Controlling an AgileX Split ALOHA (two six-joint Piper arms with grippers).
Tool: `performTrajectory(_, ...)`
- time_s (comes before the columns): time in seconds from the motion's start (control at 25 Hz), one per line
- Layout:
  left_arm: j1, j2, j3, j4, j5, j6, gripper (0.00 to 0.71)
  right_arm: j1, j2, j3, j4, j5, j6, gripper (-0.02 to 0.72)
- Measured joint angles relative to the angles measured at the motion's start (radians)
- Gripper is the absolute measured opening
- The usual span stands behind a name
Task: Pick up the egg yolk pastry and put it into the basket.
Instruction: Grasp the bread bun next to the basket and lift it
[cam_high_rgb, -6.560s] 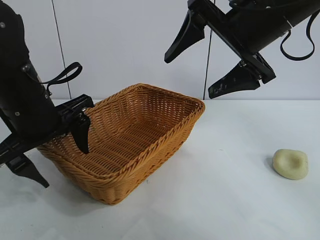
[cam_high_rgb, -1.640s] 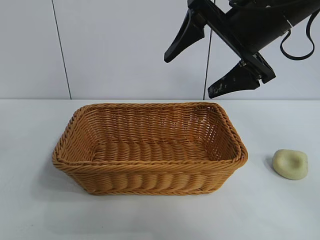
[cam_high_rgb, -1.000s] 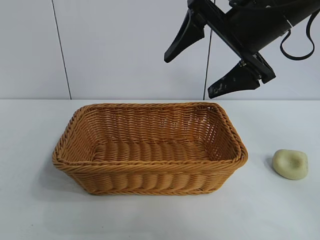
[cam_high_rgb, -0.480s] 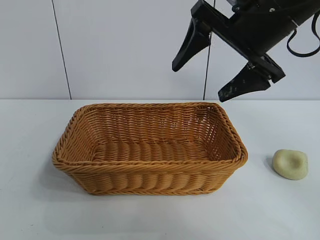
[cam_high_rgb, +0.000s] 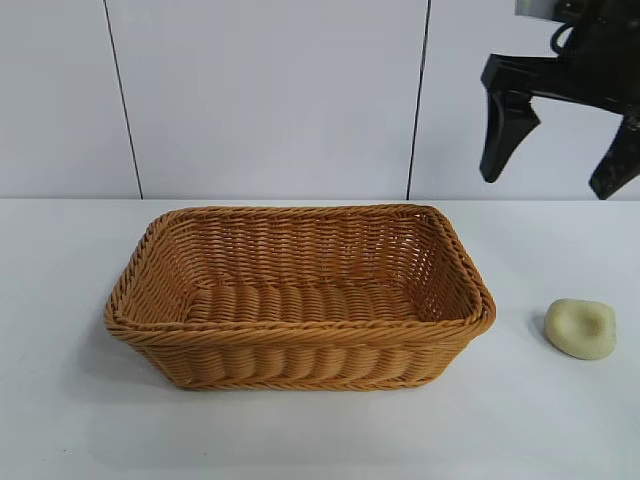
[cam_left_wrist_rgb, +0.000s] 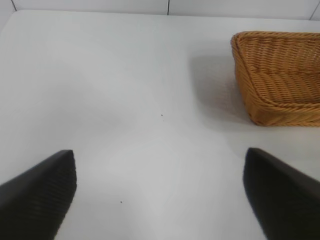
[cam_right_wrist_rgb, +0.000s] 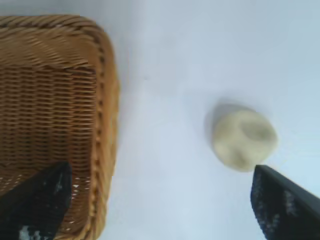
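Count: one wicker basket (cam_high_rgb: 300, 295), one egg yolk pastry (cam_high_rgb: 581, 328).
Basket contents: nothing inside.
Pastry location: on the white table (cam_high_rgb: 520, 420), beside the basket's right end, apart from it.
Right gripper (cam_high_rgb: 556, 160): spread wide, holding nothing, high above the pastry.
Left gripper (cam_left_wrist_rgb: 160, 195): spread wide, holding nothing, over bare table beside the basket.

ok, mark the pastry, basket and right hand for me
pastry (cam_high_rgb: 580, 328), exterior view, middle of its top face.
basket (cam_high_rgb: 300, 334), exterior view, near rim.
right hand (cam_high_rgb: 558, 158), exterior view, gap midway between its open fingertips.
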Motion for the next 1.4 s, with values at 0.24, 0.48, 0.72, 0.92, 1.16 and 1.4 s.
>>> performTrajectory(0.24, 0.0, 0.0, 0.0, 0.012, 0.0, 0.0, 0.648, -0.093, 0.082, 0.0, -0.004, -0.002, 0.0, 0.695)
performTrajectory(0.48, 0.0, 0.0, 0.0, 0.009, 0.0, 0.0, 0.648, -0.103, 0.228, 0.0, -0.007, -0.013, 0.0, 0.695)
performTrajectory(0.72, 0.0, 0.0, 0.0, 0.003, 0.0, 0.0, 0.648, -0.103, 0.354, -0.001, -0.007, -0.035, 0.0, 0.695)
performTrajectory(0.92, 0.0, 0.0, 0.0, 0.003, 0.0, 0.0, 0.648, -0.103, 0.373, -0.001, -0.007, -0.077, 0.0, 0.664)
performTrajectory(1.16, 0.0, 0.0, 0.0, 0.003, 0.0, 0.0, 0.648, -0.103, 0.373, -0.001, -0.015, -0.083, 0.003, 0.368)
performTrajectory(1.4, 0.0, 0.0, 0.0, 0.003, 0.0, 0.0, 0.648, -0.103, 0.373, -0.003, -0.018, -0.076, 0.003, 0.094)
